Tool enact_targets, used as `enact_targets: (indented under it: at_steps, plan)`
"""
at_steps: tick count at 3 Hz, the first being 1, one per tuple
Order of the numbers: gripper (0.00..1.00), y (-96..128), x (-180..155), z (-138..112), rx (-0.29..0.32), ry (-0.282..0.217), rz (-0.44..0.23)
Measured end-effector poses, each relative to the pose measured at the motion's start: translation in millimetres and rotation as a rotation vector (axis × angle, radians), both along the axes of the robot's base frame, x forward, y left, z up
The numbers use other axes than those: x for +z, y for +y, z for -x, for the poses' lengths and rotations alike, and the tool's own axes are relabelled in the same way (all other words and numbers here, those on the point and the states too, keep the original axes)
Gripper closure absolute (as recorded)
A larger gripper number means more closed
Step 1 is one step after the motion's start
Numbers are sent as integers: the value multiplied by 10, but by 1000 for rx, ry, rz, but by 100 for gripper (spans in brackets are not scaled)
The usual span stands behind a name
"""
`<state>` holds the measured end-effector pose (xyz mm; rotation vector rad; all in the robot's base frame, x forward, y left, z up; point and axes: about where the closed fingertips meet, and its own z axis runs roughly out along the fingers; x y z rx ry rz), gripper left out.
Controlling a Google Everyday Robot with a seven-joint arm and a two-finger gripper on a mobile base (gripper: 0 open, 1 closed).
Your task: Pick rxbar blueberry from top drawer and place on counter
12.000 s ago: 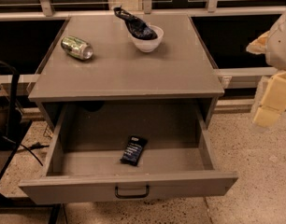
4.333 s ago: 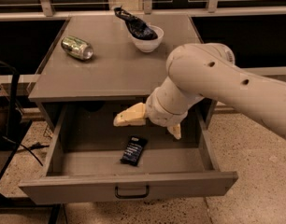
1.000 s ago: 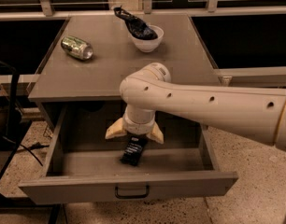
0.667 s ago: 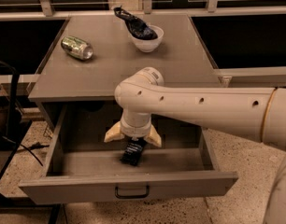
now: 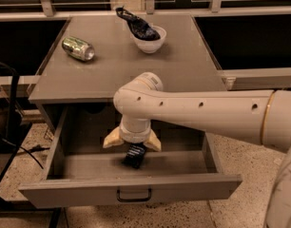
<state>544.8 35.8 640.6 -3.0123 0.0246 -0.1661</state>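
Observation:
The rxbar blueberry [image 5: 134,156], a small dark bar, lies on the floor of the open top drawer [image 5: 131,190], near its middle. My gripper [image 5: 132,145] hangs straight down into the drawer, right above the bar's far end. Its tan fingers [image 5: 112,138] are spread open, one on each side of the bar, and do not close on it. The wrist hides the bar's upper end. The grey counter [image 5: 183,63] lies above the drawer, and my white arm reaches in from the right, crossing its front edge.
On the counter a green-silver can [image 5: 78,48] lies on its side at the left. A white bowl [image 5: 149,39] with a dark bag in it stands at the back. A dark frame with cables [image 5: 7,127] stands left of the cabinet.
The gripper has moved far left and down over the bar. Its fingers stay spread, and the bar has not moved.

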Motion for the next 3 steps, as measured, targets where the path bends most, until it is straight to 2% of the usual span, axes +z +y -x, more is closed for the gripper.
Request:
enact_targets:
  at_steps: [2,3]
  plan:
    - [0,126,-132,9,26,12,19]
    - [16,157,-226,-3,30,26,36]
